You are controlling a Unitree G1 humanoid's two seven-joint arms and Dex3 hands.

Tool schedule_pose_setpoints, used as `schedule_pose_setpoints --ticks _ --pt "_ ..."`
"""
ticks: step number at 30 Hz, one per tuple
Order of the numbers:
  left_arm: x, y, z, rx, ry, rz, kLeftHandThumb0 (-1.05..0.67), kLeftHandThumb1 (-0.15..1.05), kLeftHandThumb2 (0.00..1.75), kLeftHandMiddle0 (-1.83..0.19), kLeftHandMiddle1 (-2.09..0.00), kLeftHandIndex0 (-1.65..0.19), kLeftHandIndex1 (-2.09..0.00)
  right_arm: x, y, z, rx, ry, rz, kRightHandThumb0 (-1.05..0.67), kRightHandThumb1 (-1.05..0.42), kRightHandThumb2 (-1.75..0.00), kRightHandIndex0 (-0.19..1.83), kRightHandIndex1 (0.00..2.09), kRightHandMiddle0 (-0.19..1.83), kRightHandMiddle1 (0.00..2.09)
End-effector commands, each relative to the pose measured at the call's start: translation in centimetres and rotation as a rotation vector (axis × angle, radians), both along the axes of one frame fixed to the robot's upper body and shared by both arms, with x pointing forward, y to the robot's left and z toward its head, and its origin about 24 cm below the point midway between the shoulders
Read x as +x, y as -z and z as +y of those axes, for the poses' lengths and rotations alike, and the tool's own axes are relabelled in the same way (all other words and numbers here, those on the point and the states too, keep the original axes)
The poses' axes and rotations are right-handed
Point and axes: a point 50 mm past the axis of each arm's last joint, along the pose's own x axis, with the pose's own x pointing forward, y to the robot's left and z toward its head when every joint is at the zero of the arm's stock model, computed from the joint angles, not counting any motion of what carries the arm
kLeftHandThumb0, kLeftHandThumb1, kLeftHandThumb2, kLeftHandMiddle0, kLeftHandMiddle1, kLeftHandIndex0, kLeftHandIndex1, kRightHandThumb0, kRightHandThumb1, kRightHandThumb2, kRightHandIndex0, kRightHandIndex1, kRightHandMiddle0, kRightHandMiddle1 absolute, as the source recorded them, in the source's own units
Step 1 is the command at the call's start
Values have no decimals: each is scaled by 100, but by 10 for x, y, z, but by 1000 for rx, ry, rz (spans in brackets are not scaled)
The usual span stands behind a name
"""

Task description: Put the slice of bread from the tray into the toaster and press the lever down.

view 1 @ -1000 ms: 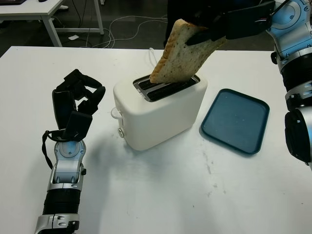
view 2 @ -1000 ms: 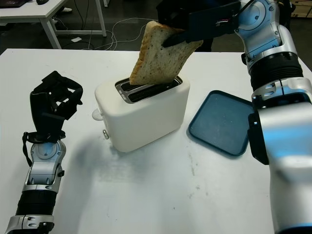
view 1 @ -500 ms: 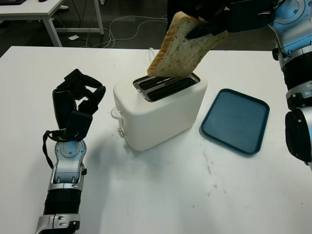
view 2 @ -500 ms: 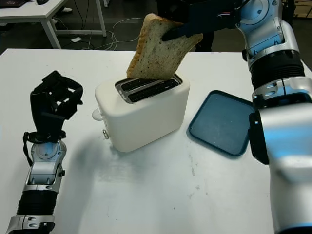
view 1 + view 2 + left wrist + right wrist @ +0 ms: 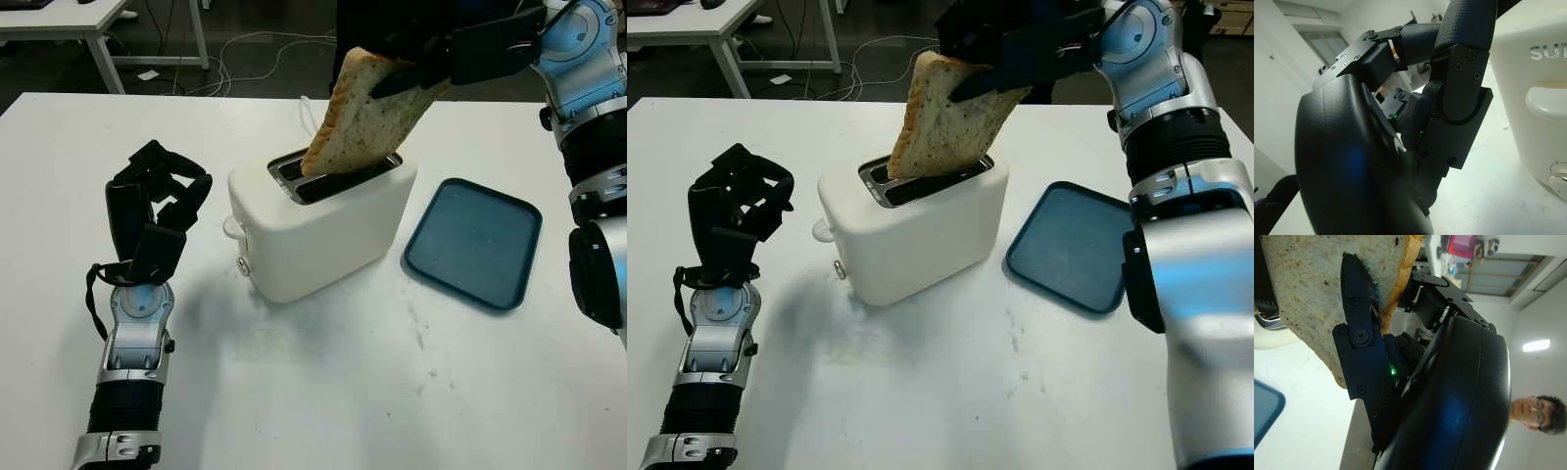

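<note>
Right hand (image 5: 411,69), top centre, pinches bread (image 5: 364,116) – tilted, lower edge in toaster (image 5: 318,225) slot. Tray (image 5: 474,242) right of it. Left hand (image 5: 152,211), centre-left, fingers curled, holds nothing.

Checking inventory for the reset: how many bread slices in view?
1. The bread slice is held by the right hand, tilted, its lower edge at the toaster slots. The tray holds none.

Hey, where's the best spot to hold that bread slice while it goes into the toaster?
Grip the bread slice by its upper part from the side, as the right hand does now: its lower edge tilts into the toaster slot, so the bottom must stay free.
</note>
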Motion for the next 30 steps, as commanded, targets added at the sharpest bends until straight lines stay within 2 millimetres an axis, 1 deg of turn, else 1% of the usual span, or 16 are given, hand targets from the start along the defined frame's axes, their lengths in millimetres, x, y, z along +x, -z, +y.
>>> schedule_pose_setpoints --ticks 1,4,8,11,15,19,23,30 --pt "-1 0 -1 15 -4 0 -102 92 21 -93 -155 -81 -131 -1 -3 -2 19 -6 -4 -48 -92 -50 106 175 84 175" --pt "-1 0 -1 11 1 0 -102 92 20 -92 -154 -81 -131 -2 -9 -4 22 1 -14 -50 -92 -50 104 175 84 175" --pt "-1 0 -2 8 0 -2 -102 92 20 -93 -154 -82 -130 -2 -9 -6 25 -1 -19 -50 -92 -50 104 175 83 175" --pt "-1 0 -2 3 4 -4 -101 92 20 -93 -154 -81 -130 -2 -6 -5 14 2 -13 -49 -92 -50 102 175 81 175" --pt "-1 0 -2 3 -1 -3 -101 92 19 -94 -153 -82 -130 -1 5 -1 -7 -15 5 -49 -92 -49 101 175 77 175" --pt "-2 0 -3 5 -2 -5 -101 92 20 -94 -154 -82 -130 0 13 5 -43 -11 31 -50 -92 -49 104 175 79 175" --pt "-2 0 -2 4 -1 -3 -101 92 20 -94 -154 -82 -130 -2 15 12 -66 -42 34 -49 -92 -47 105 175 79 175" --pt "-3 0 -2 7 -7 -1 -101 92 20 -94 -154 -82 -130 -6 12 15 -73 -56 31 -44 -92 -46 105 175 77 175"
